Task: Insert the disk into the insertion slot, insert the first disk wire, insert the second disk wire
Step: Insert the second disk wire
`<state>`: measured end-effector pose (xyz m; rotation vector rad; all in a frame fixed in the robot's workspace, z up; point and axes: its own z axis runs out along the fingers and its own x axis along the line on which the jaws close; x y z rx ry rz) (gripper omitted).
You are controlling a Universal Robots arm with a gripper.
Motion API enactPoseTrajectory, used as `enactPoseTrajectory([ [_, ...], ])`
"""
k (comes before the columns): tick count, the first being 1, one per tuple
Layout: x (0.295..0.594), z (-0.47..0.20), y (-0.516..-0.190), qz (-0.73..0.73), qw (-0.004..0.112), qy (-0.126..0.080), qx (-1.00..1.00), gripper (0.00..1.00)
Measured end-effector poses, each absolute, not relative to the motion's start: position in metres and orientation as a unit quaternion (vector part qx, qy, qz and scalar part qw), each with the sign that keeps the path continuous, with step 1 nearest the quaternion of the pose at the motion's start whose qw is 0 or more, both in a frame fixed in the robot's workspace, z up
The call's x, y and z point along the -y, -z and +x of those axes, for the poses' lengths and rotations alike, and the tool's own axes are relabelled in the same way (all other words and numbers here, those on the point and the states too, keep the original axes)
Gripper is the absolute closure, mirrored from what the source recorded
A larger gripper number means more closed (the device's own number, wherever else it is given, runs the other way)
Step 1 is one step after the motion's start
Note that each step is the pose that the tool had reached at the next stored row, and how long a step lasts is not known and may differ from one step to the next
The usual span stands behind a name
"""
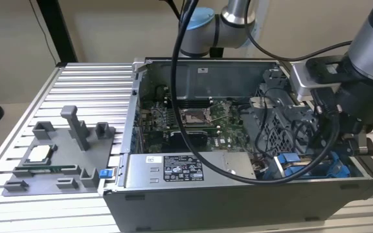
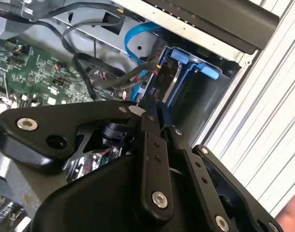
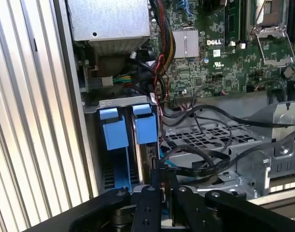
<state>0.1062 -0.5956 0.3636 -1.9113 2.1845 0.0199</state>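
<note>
The disk sits edge-up in its blue carrier inside the insertion slot, a grey bay at the case corner by the ribbed table. In the second wrist view the blue tabs and the bay wall show too. My gripper hangs right over the disk's end, fingers close together on a dark wire plug; in the second wrist view the gripper is just short of a black connector at the disk. A blue wire curves beside it. In the exterior view the arm's wrist hides the fingers.
The open case holds a motherboard, a grey labelled power-supply box and a perforated metal cage draped with loose black wires. The arm's thick black cable loops across the case. A grey fixture plate lies at the exterior view's left.
</note>
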Motion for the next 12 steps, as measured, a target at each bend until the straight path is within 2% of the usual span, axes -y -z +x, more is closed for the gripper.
enactPoseTrajectory([
  [6,0.5956,0.1055,-0.3626,-0.666,0.103,0.01,-0.739,1.0],
  [12,0.5957,0.1031,-0.3624,-0.684,0.097,0.015,-0.723,1.0],
])
